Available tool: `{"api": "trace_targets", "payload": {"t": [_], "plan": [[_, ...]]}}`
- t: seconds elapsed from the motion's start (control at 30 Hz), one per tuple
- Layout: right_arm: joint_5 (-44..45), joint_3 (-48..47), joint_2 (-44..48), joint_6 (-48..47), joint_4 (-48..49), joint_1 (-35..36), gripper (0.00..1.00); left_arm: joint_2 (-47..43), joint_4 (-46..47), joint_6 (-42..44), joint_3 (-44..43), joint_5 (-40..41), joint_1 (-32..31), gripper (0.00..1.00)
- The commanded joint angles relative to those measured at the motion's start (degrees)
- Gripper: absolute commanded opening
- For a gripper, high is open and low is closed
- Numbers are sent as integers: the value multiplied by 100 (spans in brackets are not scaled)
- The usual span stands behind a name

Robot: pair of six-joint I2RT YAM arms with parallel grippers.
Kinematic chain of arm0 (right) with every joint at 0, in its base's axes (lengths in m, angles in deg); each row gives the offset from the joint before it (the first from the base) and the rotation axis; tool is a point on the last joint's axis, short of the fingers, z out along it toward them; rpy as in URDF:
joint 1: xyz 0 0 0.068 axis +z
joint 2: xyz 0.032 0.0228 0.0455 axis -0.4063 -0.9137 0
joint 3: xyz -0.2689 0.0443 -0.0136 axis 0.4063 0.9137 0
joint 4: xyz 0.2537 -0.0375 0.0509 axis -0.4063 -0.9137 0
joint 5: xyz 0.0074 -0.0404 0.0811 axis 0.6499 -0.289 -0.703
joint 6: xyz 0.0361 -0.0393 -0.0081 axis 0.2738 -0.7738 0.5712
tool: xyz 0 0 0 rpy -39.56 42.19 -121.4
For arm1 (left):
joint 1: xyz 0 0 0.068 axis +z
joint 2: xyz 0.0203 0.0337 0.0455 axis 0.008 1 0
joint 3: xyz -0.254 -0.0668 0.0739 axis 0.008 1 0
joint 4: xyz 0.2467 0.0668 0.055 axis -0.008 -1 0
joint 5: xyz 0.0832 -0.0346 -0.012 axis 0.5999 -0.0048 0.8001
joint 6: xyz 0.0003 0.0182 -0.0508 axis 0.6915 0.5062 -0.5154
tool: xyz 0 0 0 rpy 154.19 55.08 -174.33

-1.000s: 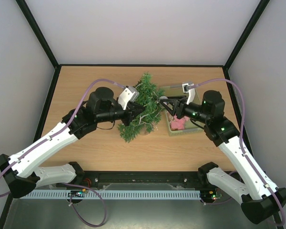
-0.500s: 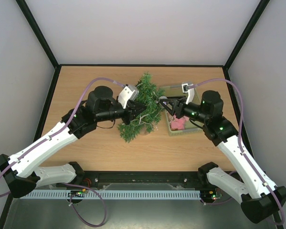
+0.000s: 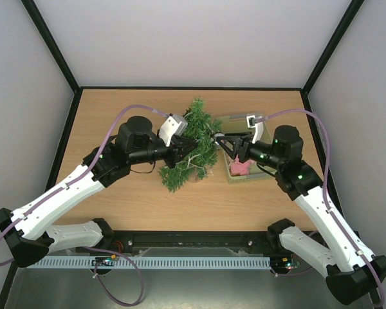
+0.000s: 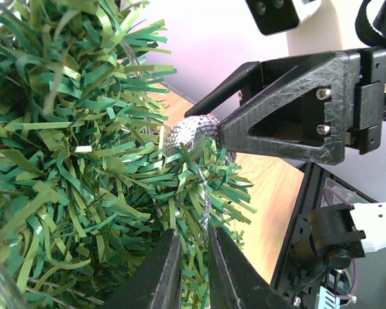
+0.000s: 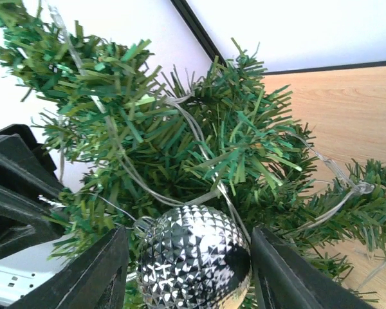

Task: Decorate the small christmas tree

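I see the small christmas tree (image 3: 192, 145) mid-tabletop (image 3: 116, 109), beside the green basket (image 3: 244, 181). Right pincer (image 5: 186, 257) is released, loosely straddling a silver bauble (image 5: 193, 248) against the branches. Left pincer (image 4: 192, 264) is near-clenched at the thread (image 4: 206, 206); can't tell if it grips.

Materials and surface finishes.
small christmas tree (image 5: 180, 141): matt plastic-strip needles; silver ball (image 5: 194, 257): glossy, faceted; table (image 3: 116, 122): matt wood.

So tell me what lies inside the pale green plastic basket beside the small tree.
Something pink shows in the pale green plastic basket, too blurred to identify. The right arm hangs over it and covers the rest.
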Motion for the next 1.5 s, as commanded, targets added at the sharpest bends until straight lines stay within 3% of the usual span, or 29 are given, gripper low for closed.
{"api": "trace_targets", "payload": {"t": [0.0,0.57,0.7,1.07,1.23,1.47], "plan": [[-276,-74,164,192,-32,1,49,-107,134,-38,-148,20,2,15],[-1903,196,342,33,-617,1,45,-88,147,-65,-137,29,-2,15],[-1745,55,437,-383,-1125,1,47,-81,155,-65,-130,20,4,15],[-1521,-157,529,-641,-1292,1,61,-117,114,-82,-156,56,4,15],[-942,-241,604,-73,-644,1,61,-154,120,-91,-156,34,4,16],[-1032,-203,279,370,78,1,65,-115,179,-104,-141,-21,4,16]]}}
